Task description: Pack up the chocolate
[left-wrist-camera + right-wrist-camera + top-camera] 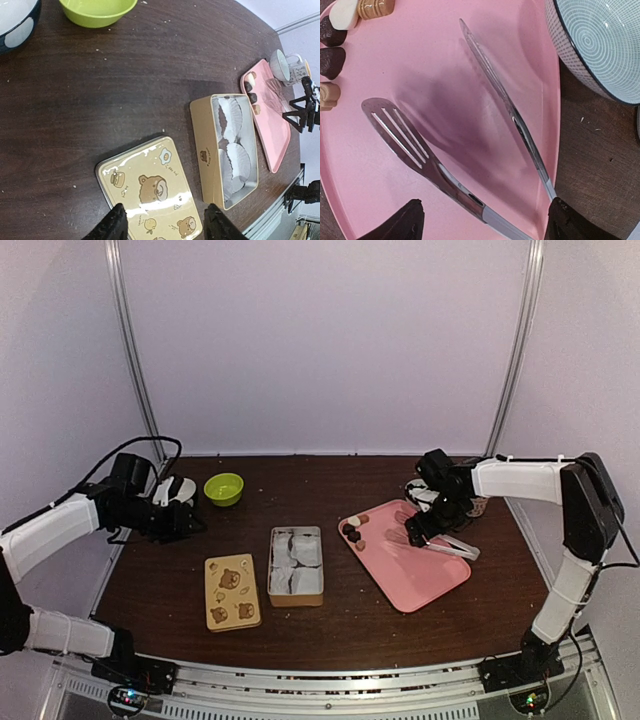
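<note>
Several small chocolates (353, 531), dark and lighter brown, lie at the left corner of a pink tray (425, 578); the right wrist view shows them (331, 60) at top left. Metal tongs (427, 160) lie spread on the tray. My right gripper (485, 215) is open, its fingers on either side of the tongs' handle end, holding nothing; it also shows in the top view (417, 531). The open tan tin (296, 566) holds white paper cups (235, 155). Its bear-printed lid (150, 185) lies beside it. My left gripper (165, 220) is open, near the bowls at the back left.
A green bowl (223, 488) and a white bowl (178, 488) stand at the back left near my left arm. A patterned bowl (600, 45) and a cup (282, 65) stand beside the tray's far right edge. Dark wooden table (330, 485).
</note>
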Motion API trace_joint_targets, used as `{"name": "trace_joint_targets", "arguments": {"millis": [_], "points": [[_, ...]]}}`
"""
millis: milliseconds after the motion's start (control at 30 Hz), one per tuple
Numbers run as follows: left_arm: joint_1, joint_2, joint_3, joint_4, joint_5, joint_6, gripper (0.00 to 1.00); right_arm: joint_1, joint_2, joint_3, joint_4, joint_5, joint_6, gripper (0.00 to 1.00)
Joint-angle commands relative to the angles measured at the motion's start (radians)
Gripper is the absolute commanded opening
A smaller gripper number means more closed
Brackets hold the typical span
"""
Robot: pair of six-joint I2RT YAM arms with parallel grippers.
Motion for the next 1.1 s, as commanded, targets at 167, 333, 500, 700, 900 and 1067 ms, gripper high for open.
{"name": "trace_joint_targets", "arguments": {"millis": [167, 333, 500, 700, 900, 1067], "points": [[-0.050, -0.054, -0.006, 0.069, -0.037, -0.046, 0.52, 0.010, 0.042, -0.005, 0.022, -0.033, 0.021, 0.65], [-0.052, -0.060, -0.001, 0.068, -0.026, -0.044, 0.51, 0.034, 0.067, -0.005, 0.018, -0.012, 0.028, 0.56], [-0.056, -0.071, -0.015, 0.068, -0.025, -0.048, 0.51, 0.067, 0.095, 0.004, 0.011, 0.043, 0.030, 0.49], [-0.058, -0.106, -0.032, 0.058, -0.035, -0.049, 0.51, 0.090, 0.085, 0.001, 0.023, 0.051, 0.042, 0.34], [-0.059, -0.108, -0.024, 0.058, -0.031, -0.055, 0.50, 0.121, 0.076, 0.014, 0.036, 0.030, 0.058, 0.24], [-0.067, -0.106, -0.011, 0.057, -0.029, -0.053, 0.51, 0.154, 0.068, 0.030, 0.037, 0.036, 0.077, 0.18]]}}
